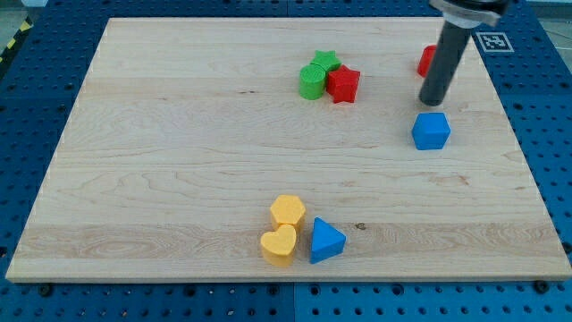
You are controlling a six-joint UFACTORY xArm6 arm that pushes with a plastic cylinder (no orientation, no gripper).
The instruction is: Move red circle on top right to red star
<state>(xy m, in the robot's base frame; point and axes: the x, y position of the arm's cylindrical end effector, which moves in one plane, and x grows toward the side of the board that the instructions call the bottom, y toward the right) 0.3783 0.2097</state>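
Green star [324, 61] touching green cylinder [311, 82]; blue hexagon [431, 131]; yellow hexagon [288, 211], yellow heart [279, 244], blue triangle [325, 241] clustered.

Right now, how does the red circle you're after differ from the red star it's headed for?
The red circle is partly hidden behind my rod, so only its left side shows; the red star is in full view. The red circle sits alone near the board's top right edge, just up-left of my tip; the red star sits further to the view's left, touching two green blocks. Both share the same red colour.
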